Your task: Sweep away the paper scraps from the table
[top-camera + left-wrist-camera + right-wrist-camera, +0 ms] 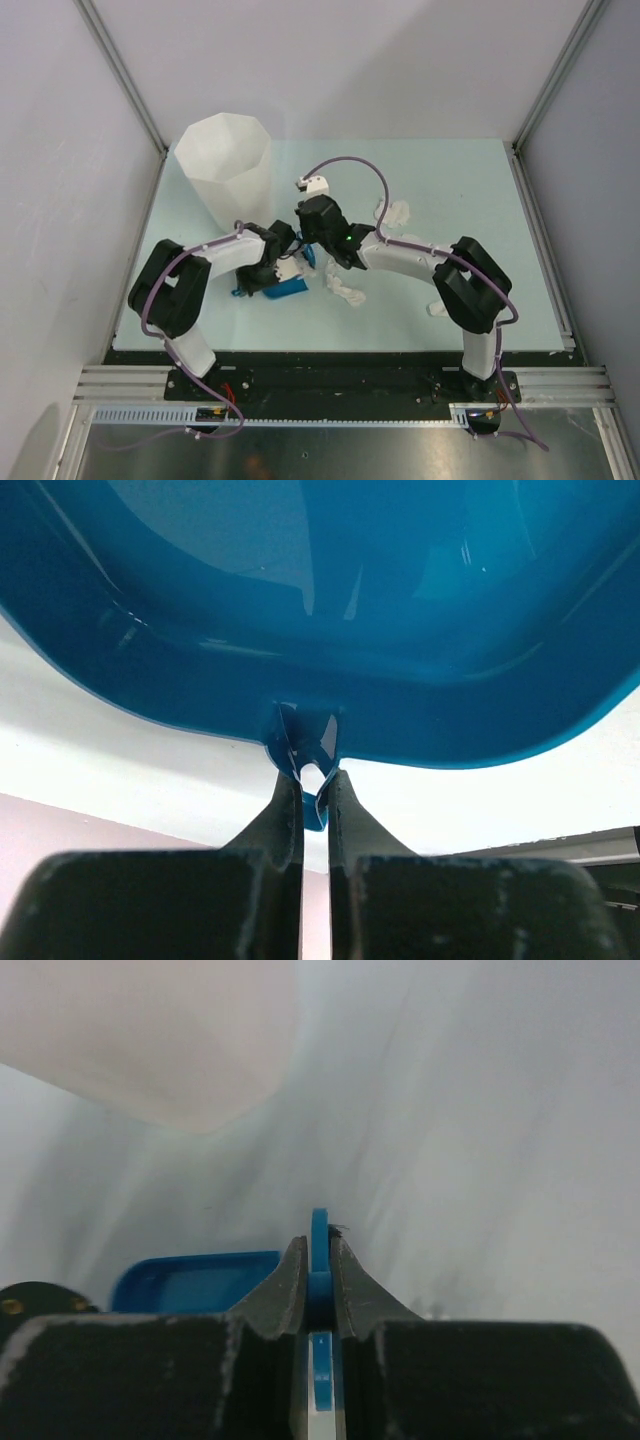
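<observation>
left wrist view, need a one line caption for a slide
Left hand shut on the small handle tab of a blue dustpan, whose glossy pan fills the top of the frame.

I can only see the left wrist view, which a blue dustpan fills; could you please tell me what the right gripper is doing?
Observer: The right gripper is shut on a thin blue handle, probably a brush's.
Operator: Thank you. Is there anything left to sweep?
Observer: Yes. The top view shows paper scraps just right of the dustpan, and more further back.
Operator: And where could they be emptied?
Observer: A white bin stands upright at the table's back left.
</observation>
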Action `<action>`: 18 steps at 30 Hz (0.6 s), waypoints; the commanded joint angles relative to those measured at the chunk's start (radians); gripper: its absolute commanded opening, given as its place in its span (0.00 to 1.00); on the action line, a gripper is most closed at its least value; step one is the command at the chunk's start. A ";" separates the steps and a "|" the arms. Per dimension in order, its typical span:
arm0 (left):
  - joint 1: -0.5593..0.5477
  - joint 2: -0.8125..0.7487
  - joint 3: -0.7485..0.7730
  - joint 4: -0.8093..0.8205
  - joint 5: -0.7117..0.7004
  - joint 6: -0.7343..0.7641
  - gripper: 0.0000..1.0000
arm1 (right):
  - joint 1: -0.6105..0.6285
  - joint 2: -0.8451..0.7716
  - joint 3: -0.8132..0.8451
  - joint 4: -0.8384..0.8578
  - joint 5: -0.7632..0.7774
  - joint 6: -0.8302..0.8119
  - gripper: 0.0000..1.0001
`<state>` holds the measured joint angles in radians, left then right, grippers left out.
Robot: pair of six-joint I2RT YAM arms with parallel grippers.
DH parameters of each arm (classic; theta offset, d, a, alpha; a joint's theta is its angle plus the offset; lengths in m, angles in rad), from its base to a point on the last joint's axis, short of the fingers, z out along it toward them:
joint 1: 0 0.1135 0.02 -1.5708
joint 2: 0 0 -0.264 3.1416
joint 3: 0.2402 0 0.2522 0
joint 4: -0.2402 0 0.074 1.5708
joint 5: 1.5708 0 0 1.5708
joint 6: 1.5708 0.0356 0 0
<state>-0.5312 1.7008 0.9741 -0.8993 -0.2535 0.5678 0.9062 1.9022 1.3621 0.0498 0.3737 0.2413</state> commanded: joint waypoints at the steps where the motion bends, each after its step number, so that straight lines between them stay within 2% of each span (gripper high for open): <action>1: -0.015 0.017 0.037 0.013 0.043 0.006 0.00 | -0.041 -0.066 0.042 0.016 -0.250 0.303 0.00; 4: -0.015 -0.007 0.031 0.013 0.082 0.007 0.00 | -0.047 -0.094 0.042 0.047 -0.341 0.381 0.00; 6: -0.015 -0.019 0.022 0.014 0.092 0.009 0.00 | -0.046 -0.126 0.040 0.036 -0.338 0.380 0.00; 9: -0.015 -0.044 0.020 0.014 0.141 0.007 0.00 | -0.044 -0.173 0.040 0.001 -0.265 0.343 0.00; 16: 0.007 -0.139 0.064 0.019 0.426 -0.032 0.00 | -0.052 -0.273 0.037 -0.085 -0.099 0.228 0.00; 18: 0.008 -0.174 0.080 0.023 0.465 -0.057 0.00 | -0.055 -0.294 0.037 -0.088 -0.078 0.211 0.00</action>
<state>-0.5262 1.6150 0.9928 -0.9012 0.0093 0.5552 0.8467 1.6966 1.3643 -0.0456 0.2226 0.4854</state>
